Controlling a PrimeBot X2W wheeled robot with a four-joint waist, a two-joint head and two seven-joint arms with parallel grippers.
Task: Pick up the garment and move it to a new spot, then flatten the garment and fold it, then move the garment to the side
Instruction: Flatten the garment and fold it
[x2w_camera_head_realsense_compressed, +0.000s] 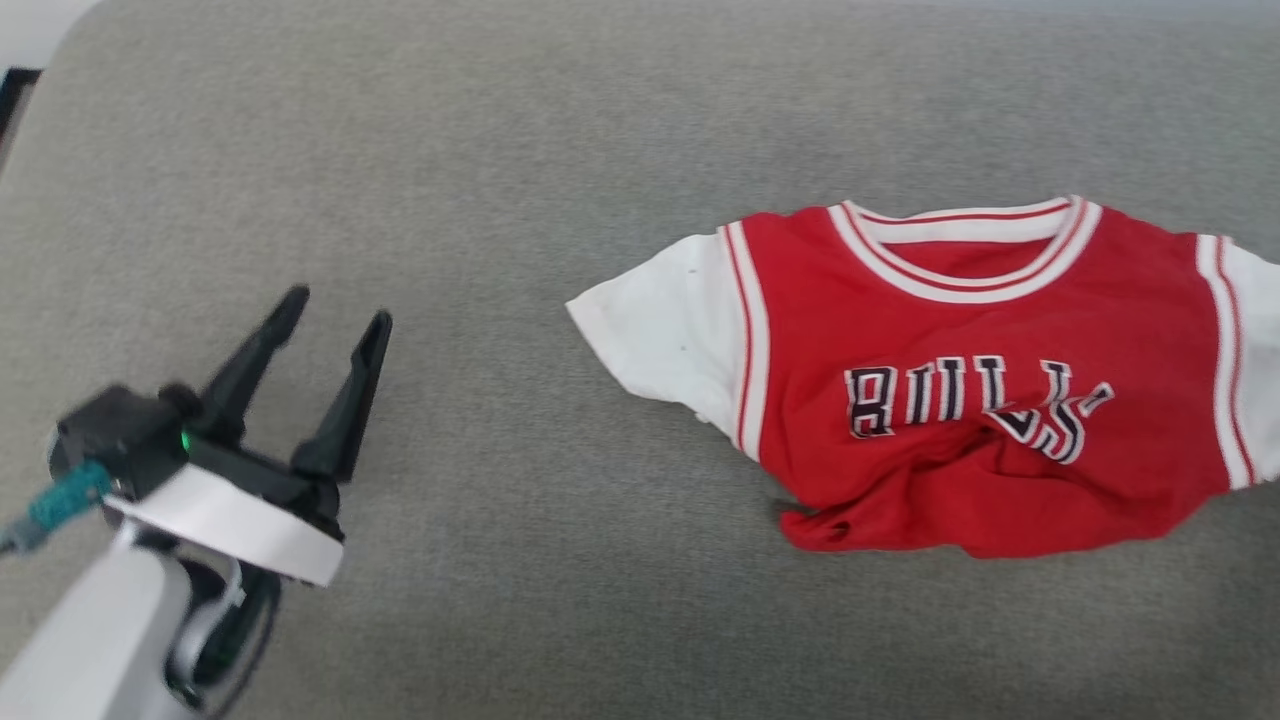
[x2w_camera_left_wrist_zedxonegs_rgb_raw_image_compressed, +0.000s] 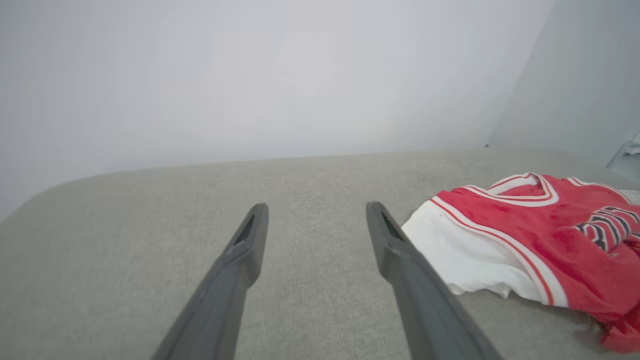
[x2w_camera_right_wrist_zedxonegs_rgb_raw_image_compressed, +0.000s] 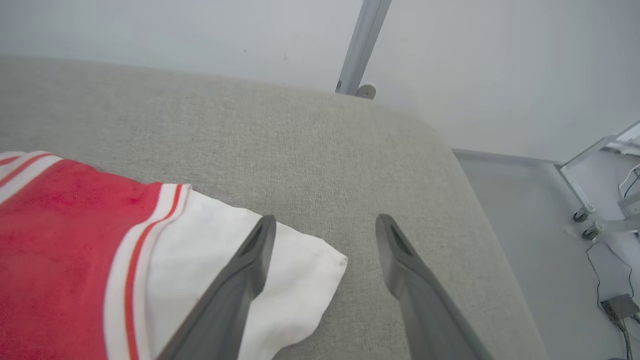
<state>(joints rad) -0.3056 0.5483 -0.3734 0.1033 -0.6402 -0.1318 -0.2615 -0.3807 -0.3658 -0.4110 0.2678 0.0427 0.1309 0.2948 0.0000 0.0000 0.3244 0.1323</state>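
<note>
Garment: red jersey lying chest-up on the right side of the grey padded surface, collar toward the far edge, hem bunched at the near side.
Left sleeve: white, spread flat, tip pointing into open grey.
Left gripper: fingers wide apart over bare fabric, well apart from the jersey.
Right gripper: fingers spread wide, one over the right sleeve, the other over bare surface.
Open room: broad bare stretch left of the jersey; on the right, rounded corner and floor close by.

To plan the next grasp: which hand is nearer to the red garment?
Right. The right hand is over a white sleeve of the garment; the left hand is apart from it, with grey surface between.
</note>
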